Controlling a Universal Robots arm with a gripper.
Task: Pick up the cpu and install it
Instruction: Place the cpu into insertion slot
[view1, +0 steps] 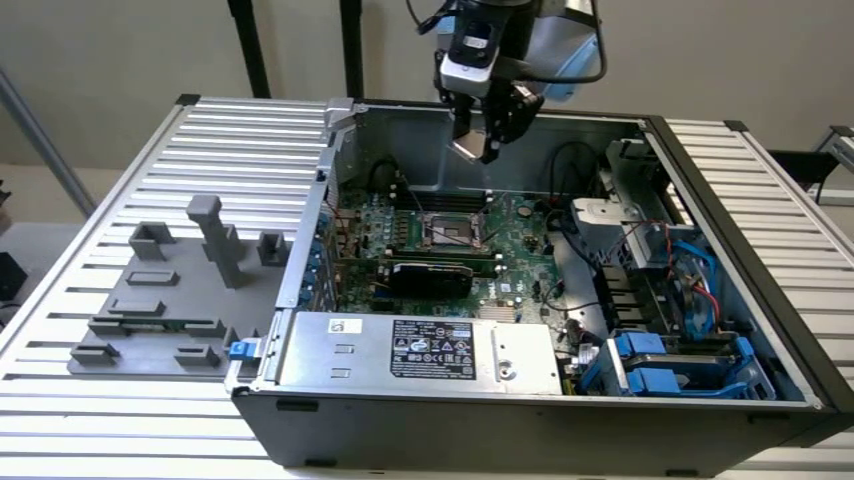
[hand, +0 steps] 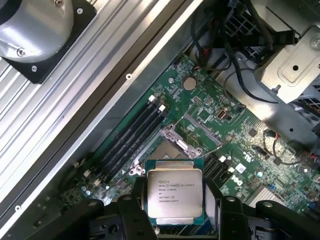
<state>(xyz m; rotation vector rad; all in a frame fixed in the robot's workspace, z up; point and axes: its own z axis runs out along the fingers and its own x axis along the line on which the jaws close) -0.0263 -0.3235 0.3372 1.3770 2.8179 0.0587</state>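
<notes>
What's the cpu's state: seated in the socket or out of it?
Out: the gripper holds the cpu by its edges, in the air above the motherboard socket.

Plain beige wall, black posts, ribbed aluminium tabletop

Bright even light; glare on ribbed table; computer case interior shadowed; soft sheen on cpu
</notes>
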